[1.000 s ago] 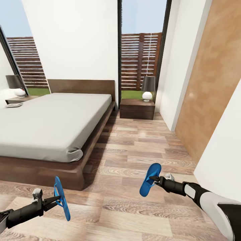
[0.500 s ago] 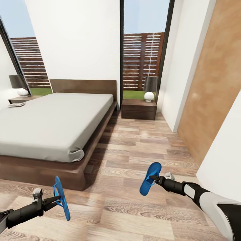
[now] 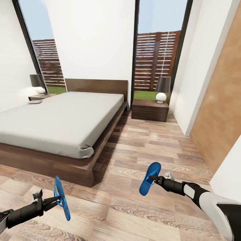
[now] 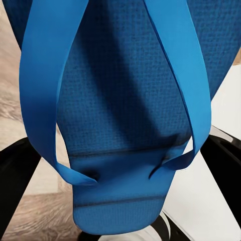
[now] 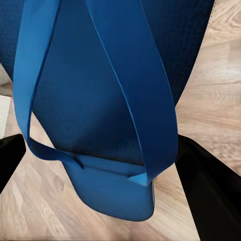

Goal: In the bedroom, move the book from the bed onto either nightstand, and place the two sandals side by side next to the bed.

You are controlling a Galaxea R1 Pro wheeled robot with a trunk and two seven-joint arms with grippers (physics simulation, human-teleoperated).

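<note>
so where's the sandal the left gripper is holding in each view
Head view: left sandal at lower left, edge-on, pinched by the left gripper.
Left wrist view: it spans the frame, straps facing the camera.
Right wrist view: that blue one is the other sandal.
Shared landmark: wood-plank floor.

**Count of things in the bedroom**

Two blue sandals: one (image 3: 62,198) at the left end effector (image 3: 57,199), one (image 3: 149,179) at the right end effector (image 3: 153,178); each also shows close up in its wrist view (image 4: 125,125) (image 5: 108,108).

One bed (image 3: 63,120) with one headboard (image 3: 97,85).

Two nightstands: one (image 3: 150,109) to the bed's right, one (image 3: 40,97) on its far side.

Two table lamps, one on each nightstand (image 3: 162,88) (image 3: 38,83).

One small flat item, probably the book (image 3: 35,101), by the far nightstand; too small to tell exactly what it rests on.

Two tall windows (image 3: 157,57) (image 3: 43,50).

Two robot arms (image 3: 197,197) (image 3: 20,212).
</note>
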